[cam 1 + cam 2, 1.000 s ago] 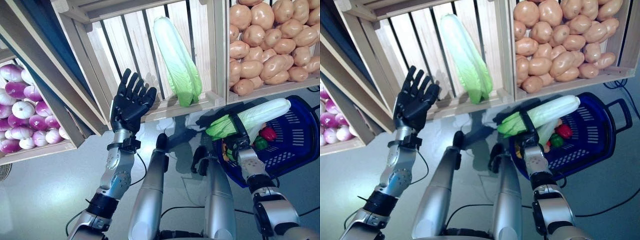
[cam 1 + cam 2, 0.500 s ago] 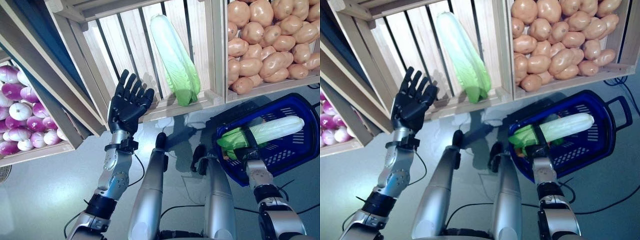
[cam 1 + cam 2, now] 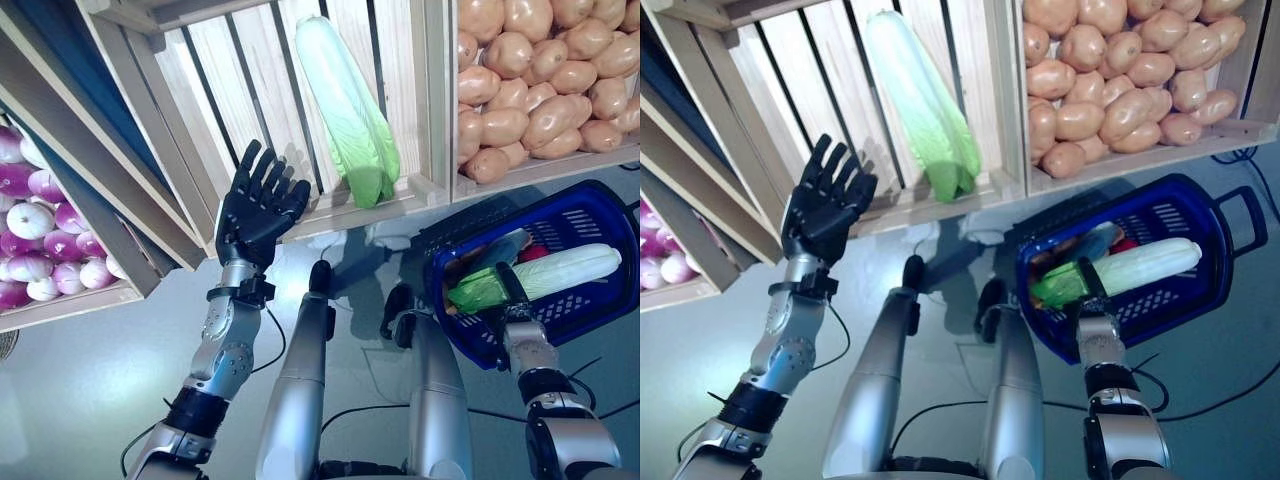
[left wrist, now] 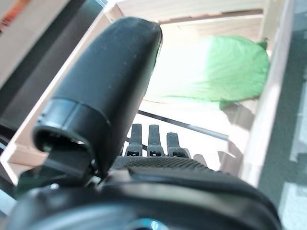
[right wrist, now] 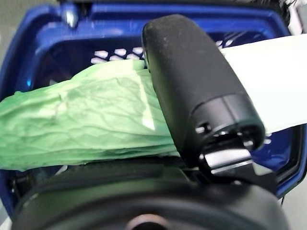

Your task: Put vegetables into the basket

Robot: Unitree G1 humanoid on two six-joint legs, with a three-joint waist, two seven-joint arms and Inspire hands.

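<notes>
My right hand (image 3: 512,290) is shut on a long napa cabbage (image 3: 560,273), its thumb (image 5: 192,96) over the green leaves (image 5: 86,124). The cabbage lies across the inside of the blue basket (image 3: 600,212) on the floor at the right, over other vegetables (image 3: 1095,243). A second napa cabbage (image 3: 345,110) leans in the middle wooden crate (image 3: 250,90). My left hand (image 3: 258,208) is open, fingers spread and raised in front of that crate, left of the cabbage and not touching it. The left wrist view shows this cabbage (image 4: 216,72) past the thumb (image 4: 105,91).
A crate of potatoes (image 3: 530,90) stands at the upper right, above the basket. A crate of purple and white onions (image 3: 40,240) sits at the left. A wooden rail (image 3: 380,208) edges the middle crate. Grey floor (image 3: 80,370) lies below.
My right hand has carried the cabbage to the right and down, from above the basket's left rim into the basket. The left hand has stayed raised and open.
</notes>
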